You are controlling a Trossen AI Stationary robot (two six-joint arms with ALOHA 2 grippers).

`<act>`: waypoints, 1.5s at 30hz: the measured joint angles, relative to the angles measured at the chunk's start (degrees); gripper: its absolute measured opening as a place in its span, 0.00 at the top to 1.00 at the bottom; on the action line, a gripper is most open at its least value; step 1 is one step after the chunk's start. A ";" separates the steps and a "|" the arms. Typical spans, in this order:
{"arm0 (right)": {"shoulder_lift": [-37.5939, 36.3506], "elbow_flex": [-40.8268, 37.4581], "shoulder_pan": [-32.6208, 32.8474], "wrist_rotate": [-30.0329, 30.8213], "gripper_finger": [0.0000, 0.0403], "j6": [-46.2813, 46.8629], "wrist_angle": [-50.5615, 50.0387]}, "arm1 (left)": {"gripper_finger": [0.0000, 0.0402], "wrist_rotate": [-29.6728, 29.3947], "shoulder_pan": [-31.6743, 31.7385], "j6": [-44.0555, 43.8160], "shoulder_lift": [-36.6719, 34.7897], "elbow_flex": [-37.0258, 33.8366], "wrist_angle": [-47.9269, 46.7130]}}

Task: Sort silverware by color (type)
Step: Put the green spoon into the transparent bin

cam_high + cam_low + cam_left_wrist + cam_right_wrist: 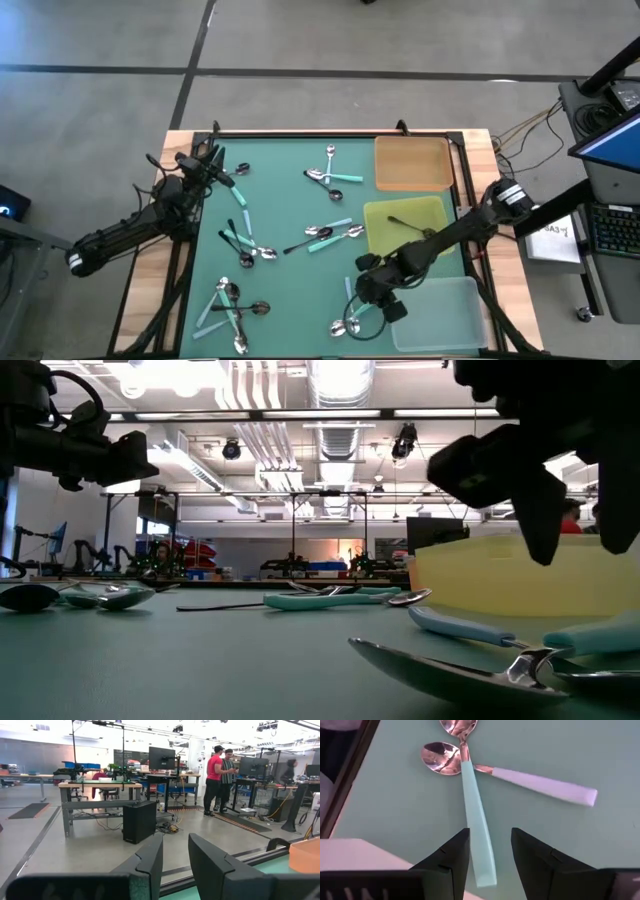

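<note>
Between the fingers of the right claw (490,851) lies a teal-handled spoon (472,795) with a smooth, matt plastic handle and a mirror-bright metal bowl. Just beyond it, a second pale-blue-handled spoon (540,784) has the same satin plastic and polished steel. The claw's fingers (451,857) look like dull black plastic. Under them the green mat (580,750) is matt and even, and the desk (180,140) shows a pale bare-wood edge.

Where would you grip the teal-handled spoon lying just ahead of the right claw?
Grip the teal-handled spoon mid-handle, coming straight down. It lies flat, its handle running between the open right claw's fingers; the bowl end touches another spoon, so stay clear of it.
</note>
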 joint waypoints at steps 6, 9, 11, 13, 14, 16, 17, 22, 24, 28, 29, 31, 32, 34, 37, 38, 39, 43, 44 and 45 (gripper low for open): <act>6.32 5.62 0.22 -0.37 0.66 -1.64 -2.11 | 0.81 0.01 -0.01 -0.01 0.00 0.00 -0.02; 8.62 8.22 0.24 -1.90 0.66 -1.01 -3.65 | 0.81 0.02 -0.02 0.00 -0.02 -0.02 -0.02; 9.84 9.78 0.53 -1.90 0.66 -0.62 -5.03 | 0.81 0.00 0.00 0.00 0.00 0.00 0.00; 10.77 10.57 0.89 -1.90 0.67 -0.58 -5.47 | 0.81 0.02 -0.02 0.00 0.00 0.00 -0.02; 11.16 11.08 1.13 -1.92 0.67 -0.59 -5.26 | 0.81 0.01 0.00 -0.02 0.00 0.00 0.00; 11.77 11.71 1.64 -1.92 0.67 -0.58 -5.18 | 0.81 0.01 -0.01 -0.01 0.00 -0.01 -0.01; 12.13 11.99 1.90 -1.87 0.67 -0.59 -5.21 | 0.81 0.01 0.00 -0.01 0.00 0.00 -0.01; 14.35 12.61 2.52 -1.35 0.67 -0.55 -5.10 | 0.81 0.02 0.00 0.00 0.00 0.00 -0.02; 15.21 12.94 2.50 -1.37 0.68 -0.05 -4.96 | 0.81 0.00 0.00 0.00 0.00 0.00 0.02; 16.23 13.10 2.50 0.25 0.73 1.97 -5.03 | 0.81 0.00 -0.02 -0.01 0.00 -0.01 -0.02; 16.29 13.10 2.52 0.81 0.74 1.99 -5.03 | 0.81 0.00 0.00 -0.01 0.00 -0.02 -0.02; 16.13 13.08 2.51 1.16 0.79 1.97 -5.12 | 0.81 0.00 0.00 0.00 0.00 0.00 -0.02; 15.91 13.05 2.49 1.22 0.82 1.98 -5.14 | 0.81 0.00 -0.02 -0.02 0.00 0.00 -0.02; 15.55 12.99 2.47 1.40 0.88 1.98 -5.31 | 0.81 0.01 -0.02 -0.01 0.00 0.00 -0.02; 14.58 12.84 2.47 1.53 0.90 2.01 -5.58 | 0.81 0.00 -0.01 -0.01 0.00 0.00 -0.02; 14.18 12.81 2.47 1.55 0.90 2.01 -5.70 | 0.81 0.00 -0.01 0.00 0.00 0.00 -0.01; 13.66 12.73 2.47 1.69 0.90 2.01 -6.14 | 0.81 0.00 -0.01 0.00 0.00 0.00 -0.01; 9.52 12.58 2.40 2.15 0.90 2.55 -7.08 | 0.81 0.00 -0.01 -0.01 0.00 -0.01 -0.02; 7.85 12.62 2.40 2.27 0.90 2.73 -7.82 | 0.81 0.00 0.00 0.00 0.00 0.00 -0.02; 6.23 12.64 2.40 2.80 0.90 3.17 -8.84 | 0.81 0.00 -0.02 0.00 0.00 -0.02 -0.02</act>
